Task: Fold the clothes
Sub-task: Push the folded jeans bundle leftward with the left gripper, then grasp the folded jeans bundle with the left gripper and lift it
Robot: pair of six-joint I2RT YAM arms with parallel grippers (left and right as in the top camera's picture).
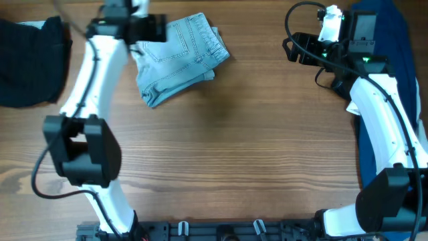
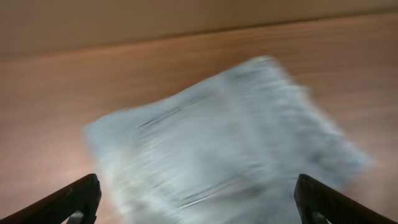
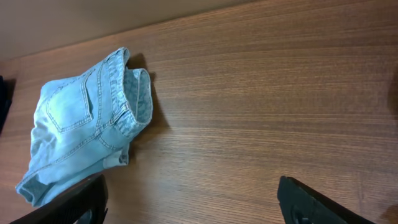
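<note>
Left gripper (image 2: 198,202) hangs wide apart, empty, over faded light-blue denim shorts (image 1: 179,59) lying rumpled left of center; right gripper (image 3: 193,205) gapes empty too. Folding looks unfinished.

Faded light-blue denim shorts (image 1: 179,57), brown wood-grain table (image 1: 234,154), dark navy cloth (image 1: 403,40)

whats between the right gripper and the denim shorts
Nothing but bare wooden table. The right wrist view shows an uninterrupted stretch of wood from the open right gripper to the denim shorts, and the overhead view agrees.
</note>
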